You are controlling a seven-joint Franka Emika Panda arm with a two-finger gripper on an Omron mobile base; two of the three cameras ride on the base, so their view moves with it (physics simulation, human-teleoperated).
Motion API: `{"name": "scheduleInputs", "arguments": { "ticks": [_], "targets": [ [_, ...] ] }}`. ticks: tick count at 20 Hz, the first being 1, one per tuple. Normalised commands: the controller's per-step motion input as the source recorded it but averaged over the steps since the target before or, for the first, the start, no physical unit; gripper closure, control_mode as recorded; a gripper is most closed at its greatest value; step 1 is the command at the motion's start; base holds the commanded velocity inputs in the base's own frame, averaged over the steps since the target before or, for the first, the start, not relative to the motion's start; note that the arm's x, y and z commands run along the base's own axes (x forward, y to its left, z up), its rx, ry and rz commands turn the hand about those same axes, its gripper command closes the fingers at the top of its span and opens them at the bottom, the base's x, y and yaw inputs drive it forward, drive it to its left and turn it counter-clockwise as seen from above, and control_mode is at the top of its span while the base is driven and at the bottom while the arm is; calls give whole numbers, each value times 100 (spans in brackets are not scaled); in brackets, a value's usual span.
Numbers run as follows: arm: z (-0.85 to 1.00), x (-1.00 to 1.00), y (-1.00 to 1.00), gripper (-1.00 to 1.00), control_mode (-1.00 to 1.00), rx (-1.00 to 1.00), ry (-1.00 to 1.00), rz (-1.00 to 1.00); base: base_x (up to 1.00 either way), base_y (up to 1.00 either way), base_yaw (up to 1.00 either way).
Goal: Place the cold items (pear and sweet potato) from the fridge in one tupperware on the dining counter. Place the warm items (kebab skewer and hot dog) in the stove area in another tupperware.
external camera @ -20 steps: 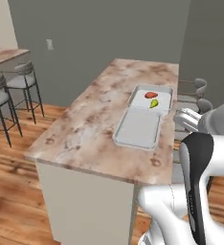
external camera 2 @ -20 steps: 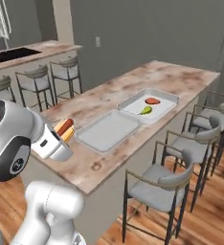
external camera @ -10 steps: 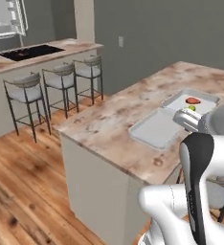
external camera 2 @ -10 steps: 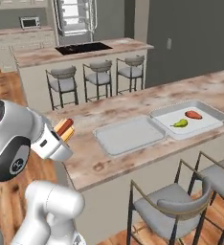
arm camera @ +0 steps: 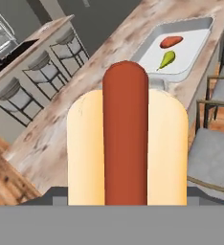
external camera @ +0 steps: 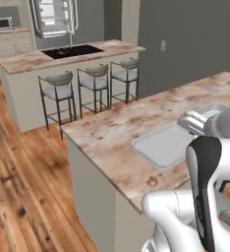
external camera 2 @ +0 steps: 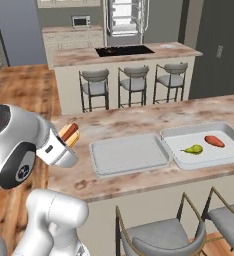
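Hot dog [arm camera: 127, 136] sits clamped in the gripper [external camera 2: 69, 140], sausage up and bun halves on either side of it. In the hand view its long axis runs straight away from the camera, along the line of the fingers, the far end aimed toward the dining counter [external camera 2: 129, 125] and the trays on it. In the right base view the hot dog [external camera 2: 69, 134] sticks out of the gripper at a slant, its free end raised and pointing toward the counter, held in the air just off the counter's near-left edge rather than over it.

Two shallow grey tupperware trays lie side by side on the dining counter, their edges touching or very nearly so. The empty tupperware [external camera 2: 129, 153] is the one nearer the gripper; its floor is bare. The second tupperware [external camera 2: 209, 145], on the far side of the empty one from the gripper, holds the pear [external camera 2: 192, 149] and the sweet potato [external camera 2: 214, 141]. Those two lie near each other but apart, the sweet potato beyond the pear as seen from the gripper, both well inside the rim. In the hand view the pear [arm camera: 166, 59] lies with its narrow end away from the sweet potato [arm camera: 171, 41].

In the left base view the empty tupperware [external camera: 167, 144] shows on the counter [external camera: 117, 138] just beside the robot's arm.
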Motion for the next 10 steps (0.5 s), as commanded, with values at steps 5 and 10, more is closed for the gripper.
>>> {"name": "scheduleInputs", "arguments": {
  "ticks": [5, 10],
  "targets": [
    [-13, 59, -18, 100, -100, 9, 15, -17, 30, -17, -8],
    [-54, 100, -15, 100, -100, 19, 21, -26, 0, 0, 0]
  ]
}}
